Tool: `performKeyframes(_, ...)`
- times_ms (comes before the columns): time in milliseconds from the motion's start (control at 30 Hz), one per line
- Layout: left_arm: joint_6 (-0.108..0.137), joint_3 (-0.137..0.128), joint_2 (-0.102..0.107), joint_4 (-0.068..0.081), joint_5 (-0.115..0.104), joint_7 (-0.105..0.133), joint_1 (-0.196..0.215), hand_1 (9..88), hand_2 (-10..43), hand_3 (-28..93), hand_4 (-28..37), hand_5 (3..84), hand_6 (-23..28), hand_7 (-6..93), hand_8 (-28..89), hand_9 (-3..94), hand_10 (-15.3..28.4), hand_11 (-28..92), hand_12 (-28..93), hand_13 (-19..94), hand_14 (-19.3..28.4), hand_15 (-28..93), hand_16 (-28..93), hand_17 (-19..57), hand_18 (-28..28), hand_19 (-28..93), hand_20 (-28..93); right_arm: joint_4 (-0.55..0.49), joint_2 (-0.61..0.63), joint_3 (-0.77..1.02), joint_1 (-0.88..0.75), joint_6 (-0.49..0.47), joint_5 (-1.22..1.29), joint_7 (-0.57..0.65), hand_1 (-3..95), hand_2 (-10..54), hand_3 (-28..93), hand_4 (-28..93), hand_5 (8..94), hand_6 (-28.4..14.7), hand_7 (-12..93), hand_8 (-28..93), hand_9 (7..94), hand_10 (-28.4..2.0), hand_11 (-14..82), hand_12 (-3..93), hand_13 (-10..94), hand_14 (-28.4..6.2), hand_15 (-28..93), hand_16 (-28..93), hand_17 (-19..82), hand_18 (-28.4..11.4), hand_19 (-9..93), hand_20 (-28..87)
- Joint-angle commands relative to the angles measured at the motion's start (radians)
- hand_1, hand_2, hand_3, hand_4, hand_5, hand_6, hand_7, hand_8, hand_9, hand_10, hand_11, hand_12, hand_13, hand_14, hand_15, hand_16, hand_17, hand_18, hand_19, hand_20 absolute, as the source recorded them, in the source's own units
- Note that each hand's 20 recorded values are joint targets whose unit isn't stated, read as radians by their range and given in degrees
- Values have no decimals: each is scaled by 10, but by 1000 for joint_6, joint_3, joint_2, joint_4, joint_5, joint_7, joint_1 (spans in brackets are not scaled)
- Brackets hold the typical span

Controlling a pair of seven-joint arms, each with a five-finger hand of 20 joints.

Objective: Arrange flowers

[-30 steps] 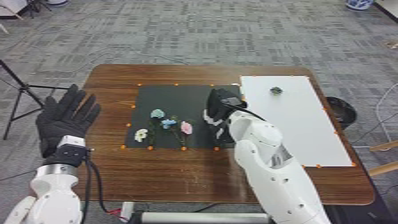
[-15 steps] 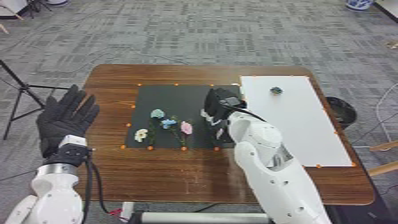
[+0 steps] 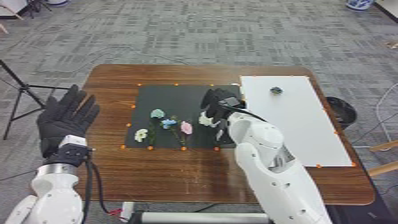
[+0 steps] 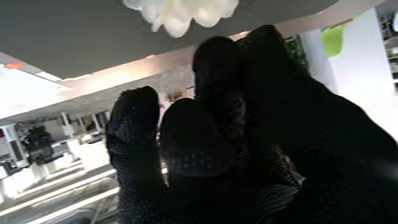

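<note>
In the head view my right hand (image 3: 218, 101) is over the right part of the black mat (image 3: 182, 95), with relaxed fingers. Just beside it lies a white flower (image 3: 205, 119), its stem partly hidden. To its left on the mat are a pink flower (image 3: 187, 128), a blue one (image 3: 168, 122), a pale blue one (image 3: 157, 113) and another white one (image 3: 141, 134). The right wrist view has my right hand (image 4: 209, 150) with white petals (image 4: 182, 12) beyond its fingertips, apart from them. My left hand (image 3: 66, 116) stays open left of the mat, fingers straight.
A white board (image 3: 289, 120) covers the table's right side, with a small dark round object (image 3: 276, 90) on it. Beyond the right edge stands a black bin (image 3: 341, 111). A black tripod (image 3: 25, 86) stands on the floor at the left.
My right hand has drawn back slightly toward the far side of the mat, and the white flower near it has come into clearer sight. The left hand has kept still.
</note>
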Motion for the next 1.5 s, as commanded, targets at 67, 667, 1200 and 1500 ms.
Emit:
performKeyframes(67, -1, 6, 1, 5, 2, -4, -6, 257, 177, 676, -283, 396, 63, 155, -120, 321, 131, 196, 61, 265, 145, 266, -52, -66, 144, 374, 84, -15, 24, 52, 17, 78, -6, 16, 546, -95, 710, -282, 620, 5, 136, -118, 771, -87, 433, 573, 749, -79, 774, 422, 409, -212, 837, 389)
performKeyframes(667, -45, 26, 26, 22, 27, -8, -51, 264, 169, 673, -283, 423, 40, 131, -118, 330, 127, 167, 42, 245, 109, 184, -64, -48, 125, 348, 68, 125, 175, 216, 143, -107, -64, 77, 427, -95, 790, -256, 318, -85, 41, -72, 307, -189, 43, 123, 561, -129, 764, 294, 327, -223, 814, 374)
performKeyframes(1200, -51, 87, 35, 30, 17, -6, -108, 264, 166, 672, -283, 402, 59, 134, -111, 310, 128, 178, 54, 246, 137, 215, -42, -57, 132, 352, 71, 382, 137, 200, 294, -141, -136, 81, 324, 13, 781, -237, 269, -101, 32, -64, 266, -208, 52, 105, 553, -138, 770, 267, 323, -227, 815, 344)
performKeyframes(1500, -54, 81, 33, 24, 16, -8, -106, 261, 167, 673, -283, 398, 62, 137, -112, 306, 127, 181, 57, 247, 140, 222, -44, -57, 133, 350, 72, 406, 126, 221, 288, -226, -80, 124, 302, 102, 757, -239, 365, -94, 56, -70, 354, -218, 67, 106, 601, -130, 759, 255, 353, -229, 829, 326)
